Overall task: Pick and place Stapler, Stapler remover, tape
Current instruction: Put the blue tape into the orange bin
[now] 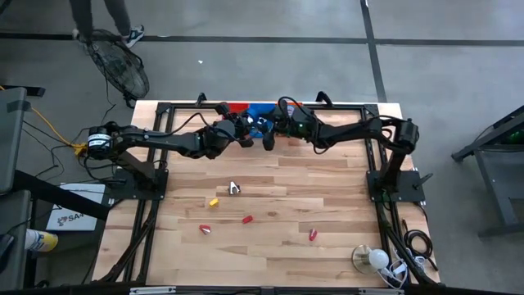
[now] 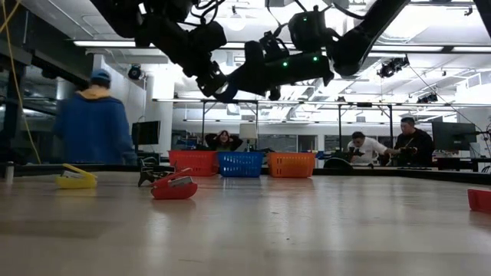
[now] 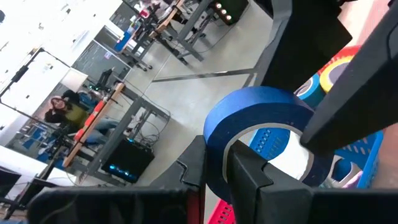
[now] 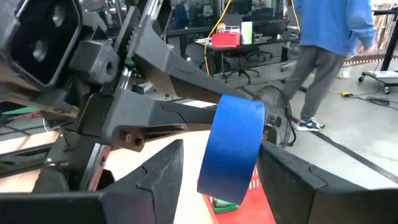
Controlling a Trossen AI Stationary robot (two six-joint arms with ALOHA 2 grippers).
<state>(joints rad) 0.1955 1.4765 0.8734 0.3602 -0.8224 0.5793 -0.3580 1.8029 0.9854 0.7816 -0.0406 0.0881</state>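
Left tool (image 3: 249, 168) on blue tape (image 3: 261, 112)

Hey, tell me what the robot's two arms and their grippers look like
Both arms are dark, nearly black, built of jointed segments with black cables looped along them. The left arm carries a round white-labelled joint near its base. The right arm shows small green lights near its wrist. The left gripper and the right gripper each have two chunky, angular matte-black fingers.

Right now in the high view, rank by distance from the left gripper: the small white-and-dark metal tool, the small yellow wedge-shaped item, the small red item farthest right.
1. White-and-dark metal tool: table centre, nearest the left gripper.
2. Yellow wedge-shaped item: slightly left of centre.
3. Red item: right of centre, toward the front edge.
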